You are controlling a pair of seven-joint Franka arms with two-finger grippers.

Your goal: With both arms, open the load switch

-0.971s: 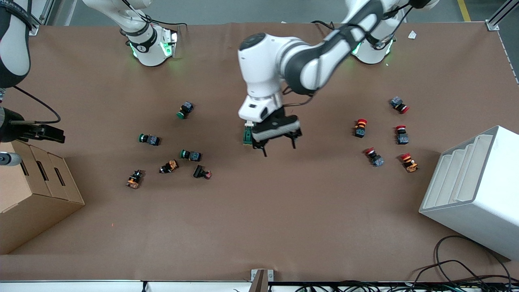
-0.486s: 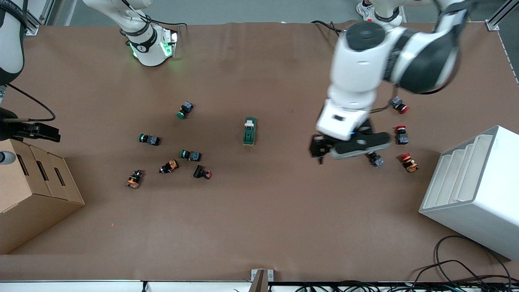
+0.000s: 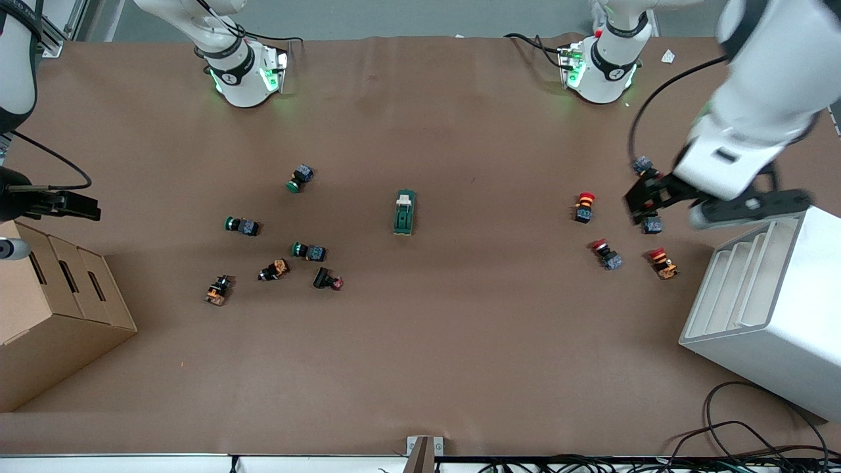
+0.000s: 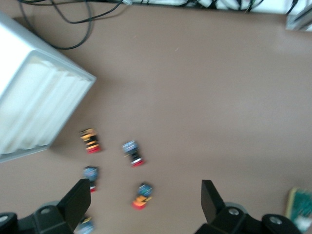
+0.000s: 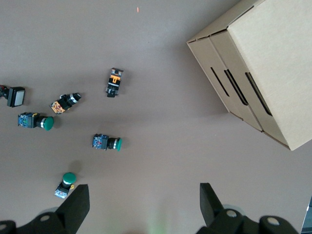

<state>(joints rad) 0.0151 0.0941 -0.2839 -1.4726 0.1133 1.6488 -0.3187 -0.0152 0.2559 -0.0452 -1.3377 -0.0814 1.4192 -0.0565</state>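
Note:
The load switch (image 3: 405,212), a dark-green block with a cream lever, lies alone at the table's middle; it also shows at the edge of the left wrist view as the load switch (image 4: 301,207). My left gripper (image 3: 696,200) hangs open and empty over the red-capped buttons at the left arm's end, well away from the switch; the left gripper (image 4: 144,202) has wide-apart fingers. My right gripper (image 3: 85,207) hovers open and empty by the cardboard box at the right arm's end; under the right gripper (image 5: 144,207) there is bare table.
Several green-capped and orange push buttons (image 3: 301,177) lie toward the right arm's end. Several red-capped buttons (image 3: 583,205) lie toward the left arm's end. A cardboard box (image 3: 52,315) and a white slotted rack (image 3: 769,309) stand at the table's two ends. Cables (image 3: 755,427) trail off the front edge.
The left gripper has lifted from over the load switch and swung toward the left arm's end, above the red buttons. The switch stays put. The right gripper has barely drifted.

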